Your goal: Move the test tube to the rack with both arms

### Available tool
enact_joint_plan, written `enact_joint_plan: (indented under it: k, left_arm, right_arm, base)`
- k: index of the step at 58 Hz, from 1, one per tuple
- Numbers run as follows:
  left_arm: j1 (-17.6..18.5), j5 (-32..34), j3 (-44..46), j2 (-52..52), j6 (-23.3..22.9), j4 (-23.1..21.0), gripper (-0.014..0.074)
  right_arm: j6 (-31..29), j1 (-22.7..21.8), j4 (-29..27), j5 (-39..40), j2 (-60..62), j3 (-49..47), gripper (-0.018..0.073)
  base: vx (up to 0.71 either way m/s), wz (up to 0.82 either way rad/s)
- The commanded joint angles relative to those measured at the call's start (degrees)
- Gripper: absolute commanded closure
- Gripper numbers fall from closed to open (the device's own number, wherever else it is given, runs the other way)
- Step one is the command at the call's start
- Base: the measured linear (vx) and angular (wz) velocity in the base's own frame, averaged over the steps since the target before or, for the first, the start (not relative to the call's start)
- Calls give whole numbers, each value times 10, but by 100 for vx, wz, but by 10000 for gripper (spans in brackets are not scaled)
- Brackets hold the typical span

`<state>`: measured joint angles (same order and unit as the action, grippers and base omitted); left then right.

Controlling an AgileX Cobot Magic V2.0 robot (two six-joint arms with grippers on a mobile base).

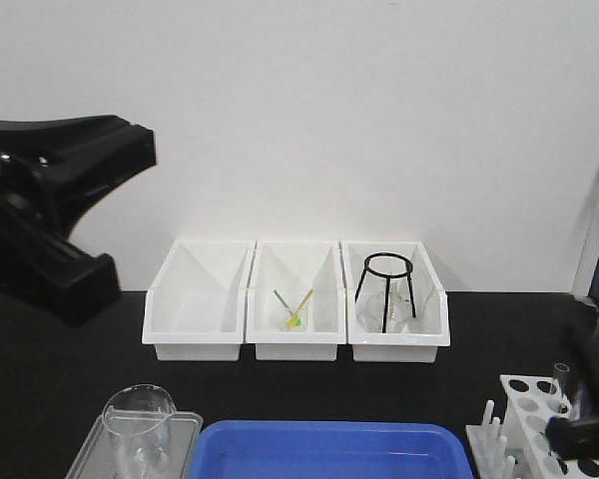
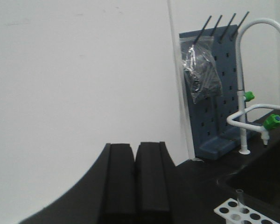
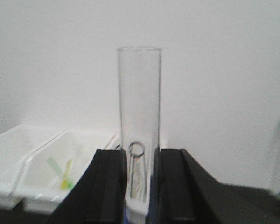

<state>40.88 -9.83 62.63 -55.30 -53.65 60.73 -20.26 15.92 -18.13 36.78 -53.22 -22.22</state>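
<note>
Right wrist-mounted view: the slender clear glass test tube (image 3: 139,102) stands upright, rim up, clamped low on its body in the black right gripper (image 3: 140,156). In the front view that gripper hangs just over the small white plastic rack with round holes (image 1: 532,404). I cannot tell whether the tube's rounded bottom has entered a hole.

To do this well, hold the tube plumb, centre its bottom over one hole, lower slowly, and release only once the plate carries it.

The black left gripper (image 2: 136,148), jaws pressed together on nothing, hangs raised and well apart from the rack. The rack's upright white pegs stand on its side toward the blue plastic tray (image 1: 329,449), so the freest room looks to be straight up from the rack
</note>
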Motion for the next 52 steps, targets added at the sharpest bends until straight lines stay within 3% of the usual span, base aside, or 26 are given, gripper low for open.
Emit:
enact_joint_plan:
  k: [1, 13, 38, 52]
  left_arm:
    - [1, -1, 16, 19, -2, -2, 605]
    - [1, -5, 16, 23, -6, -2, 603]
    - [1, -8, -18, 19, -6, 3, 603]
    - [1, -8, -28, 20, -6, 25, 603]
  right_arm:
    - [-2, -33, 6, 141, -6, -5, 567]
    - [59, -67, 3, 223, -84, 26, 567]
    - [182, -67, 11, 373, -267, 21, 567]
    - [179, -67, 42, 400, -313, 0, 567]
  base:
    - [0, 0]
    - [0, 0]
    - [0, 0]
    - [0, 0]
